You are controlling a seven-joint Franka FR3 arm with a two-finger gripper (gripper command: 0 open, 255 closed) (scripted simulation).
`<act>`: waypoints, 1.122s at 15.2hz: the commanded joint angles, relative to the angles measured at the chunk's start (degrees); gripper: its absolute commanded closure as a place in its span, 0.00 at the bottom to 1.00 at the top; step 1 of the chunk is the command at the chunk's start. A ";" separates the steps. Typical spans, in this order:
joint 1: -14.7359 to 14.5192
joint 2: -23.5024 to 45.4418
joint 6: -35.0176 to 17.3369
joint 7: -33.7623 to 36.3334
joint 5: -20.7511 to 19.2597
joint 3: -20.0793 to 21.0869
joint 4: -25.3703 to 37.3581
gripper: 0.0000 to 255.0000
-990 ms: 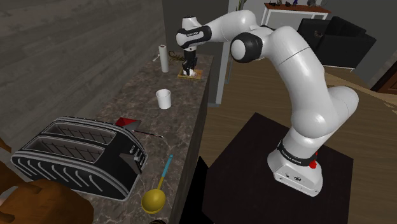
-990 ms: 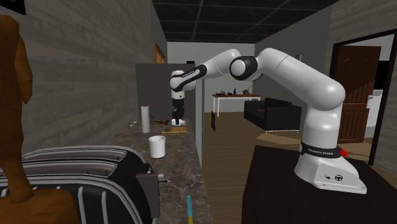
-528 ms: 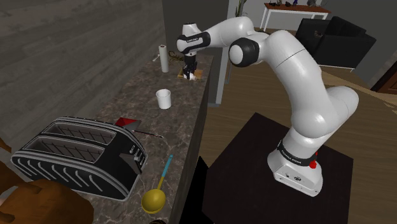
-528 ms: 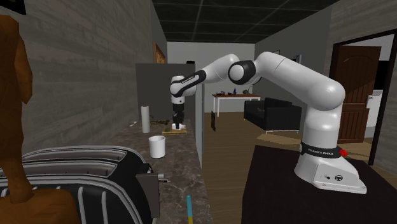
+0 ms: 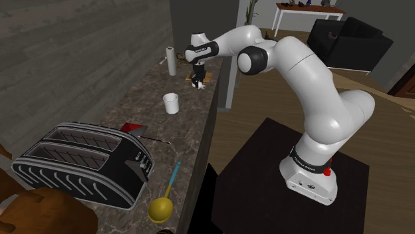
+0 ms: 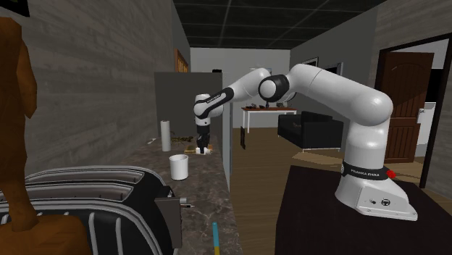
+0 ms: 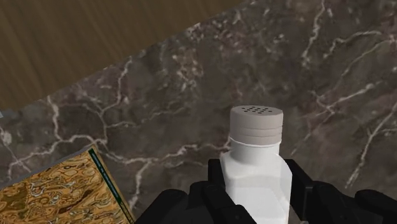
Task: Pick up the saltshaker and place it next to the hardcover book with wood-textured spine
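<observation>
- Counter (image 5: 143, 100): the arm reaches its far end, where the book (image 7: 57, 191) lies flat.
- Gripper (image 7: 257, 202): clamped around the white saltshaker (image 7: 256, 153), which is on its side, near the book.
- Grasp looks done; setting down beside the book and release remain.

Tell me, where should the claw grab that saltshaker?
Grip the saltshaker by its white body, under the grey cap, closing in on two opposite flat sides, as the claw does here. Flat faces give firm contact; the round cap would likely slip.
</observation>
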State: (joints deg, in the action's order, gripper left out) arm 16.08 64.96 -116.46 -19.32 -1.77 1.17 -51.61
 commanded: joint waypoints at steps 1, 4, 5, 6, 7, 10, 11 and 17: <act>-0.04 0.86 -0.83 0.05 -0.01 0.00 0.05 1.00; -0.05 2.05 -1.38 0.05 -0.02 -0.02 0.69 1.00; -0.05 2.06 -1.37 0.05 -0.02 -0.02 0.71 1.00; -0.05 2.06 -1.37 0.05 -0.02 -0.02 0.71 1.00; -0.05 2.06 -1.37 0.05 -0.02 -0.02 0.71 1.00; -0.05 2.06 -1.37 0.05 -0.02 -0.02 0.71 1.00; -0.06 2.06 -1.37 0.05 -0.02 -0.02 0.71 0.00; -0.05 0.59 -0.63 0.06 -0.01 0.00 -0.02 0.00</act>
State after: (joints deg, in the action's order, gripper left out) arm 16.07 66.54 -117.43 -19.33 -1.78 1.16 -51.01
